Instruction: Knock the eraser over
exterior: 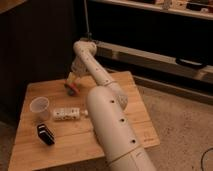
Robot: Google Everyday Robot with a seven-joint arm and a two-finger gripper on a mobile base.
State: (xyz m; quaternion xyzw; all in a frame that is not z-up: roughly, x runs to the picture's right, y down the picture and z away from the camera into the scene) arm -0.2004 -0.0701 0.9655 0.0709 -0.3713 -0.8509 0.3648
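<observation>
One end effector (72, 86) low over table (70, 143), eraser (45, 134) apart

Tool (72, 85): hung low over the far side of the counter (70, 145), near its far-left corner as the camera saw it.
Counter: pale wooden top with plank lines; it lay under the tool and stretched from it toward the camera.
Cup (39, 107): translucent and upright, nearer the camera than the tool and toward the view's left edge.
White dotted item (66, 114): oblong, on its side, just beside the cup, nearer the camera than the tool.
Floor (175, 120): speckled, well off to the tool's right in the view.
Dark shelving (150, 30): stood behind the tool.
</observation>
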